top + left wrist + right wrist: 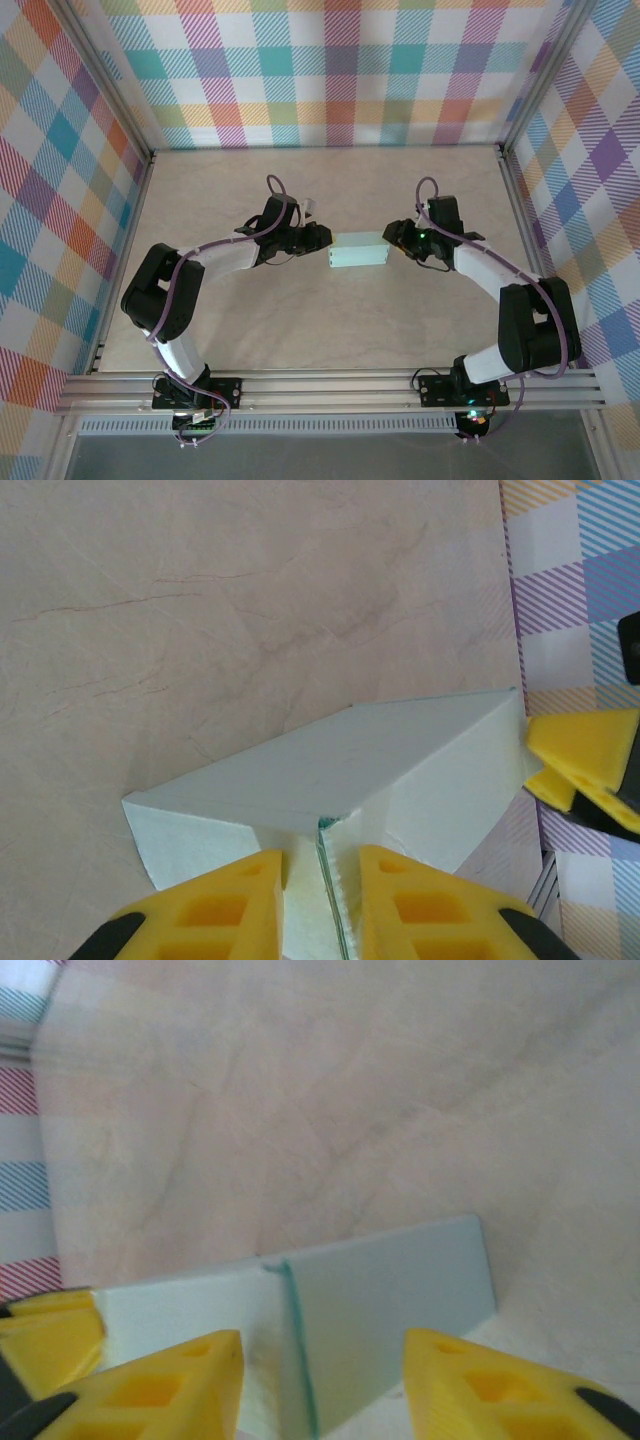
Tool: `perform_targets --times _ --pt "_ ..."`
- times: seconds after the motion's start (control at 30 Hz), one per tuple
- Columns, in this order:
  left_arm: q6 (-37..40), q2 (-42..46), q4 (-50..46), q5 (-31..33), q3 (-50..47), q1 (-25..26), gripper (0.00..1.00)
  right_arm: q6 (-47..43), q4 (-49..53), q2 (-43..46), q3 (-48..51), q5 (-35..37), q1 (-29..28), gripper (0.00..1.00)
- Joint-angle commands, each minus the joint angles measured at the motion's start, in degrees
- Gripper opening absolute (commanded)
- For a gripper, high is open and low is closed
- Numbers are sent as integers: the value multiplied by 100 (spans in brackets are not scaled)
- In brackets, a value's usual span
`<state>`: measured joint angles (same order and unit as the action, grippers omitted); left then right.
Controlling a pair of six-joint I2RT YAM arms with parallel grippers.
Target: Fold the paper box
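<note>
Mint-blue card marks the paper box (358, 252) in the top external view. It lies closed and flat on the beige table (250, 190), midway between the two arms. The left gripper (322, 240) meets the box's left end and the right gripper (392, 240) sits at its right end. From this height I cannot tell how either pair of fingers stands. Plaid walls (330, 70) stand well behind the box and to both sides of it.

In the left wrist view, the paper box (400, 770) stretches away from the camera like a wedge, its far end by the plaid wall (570, 590). The left gripper (322, 855) has its yellow fingers (230, 905) drawn close together about a thin upright edge of card at the box's near end. One yellow finger (585, 755) of the right gripper touches the box's far corner.

In the right wrist view, which is somewhat blurred, the paper box (390, 1300) lies under and ahead of the right gripper (322, 1335). Its yellow fingers (500, 1385) stand spread, one on each side of a greenish seam on the box, clamping nothing. A yellow finger (50, 1325) of the left gripper shows at the box's far end.
</note>
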<state>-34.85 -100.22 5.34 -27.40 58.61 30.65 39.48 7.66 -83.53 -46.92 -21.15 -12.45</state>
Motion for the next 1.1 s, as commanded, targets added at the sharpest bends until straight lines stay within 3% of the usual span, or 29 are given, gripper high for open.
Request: perform_targets --times 0.0,0.13,0.27,0.4,0.43,0.7,0.77,0.87,0.97,1.07 --pt "235 -530 -1743 692 -410 37 22 -230 453 73 55 176 -34 49" --pt "233 -543 -1747 683 -421 37 22 -140 297 -1 123 -98 -13 47" --pt "263 -542 -1756 679 -403 37 22 61 -15 -87 271 -436 13 29" --pt "244 -551 -1731 674 -407 37 22 306 -423 -190 547 -747 32 2" --pt "248 -559 -1730 674 -408 37 22 360 -533 -199 617 -780 40 0" --pt "256 -569 -1747 674 -411 37 22 716 -1313 -162 781 -1120 140 0" --pt "251 -562 -1739 677 -408 33 22 705 -1256 -109 700 -1053 134 23" --pt "259 -568 -1747 681 -403 37 22 673 -1175 -45 598 -1031 132 28" --pt "253 -582 -1756 683 -392 37 22 830 -1370 -60 687 -1065 142 25" --pt "271 -586 -1769 687 -381 37 22 980 -1603 -136 883 -1074 154 6"
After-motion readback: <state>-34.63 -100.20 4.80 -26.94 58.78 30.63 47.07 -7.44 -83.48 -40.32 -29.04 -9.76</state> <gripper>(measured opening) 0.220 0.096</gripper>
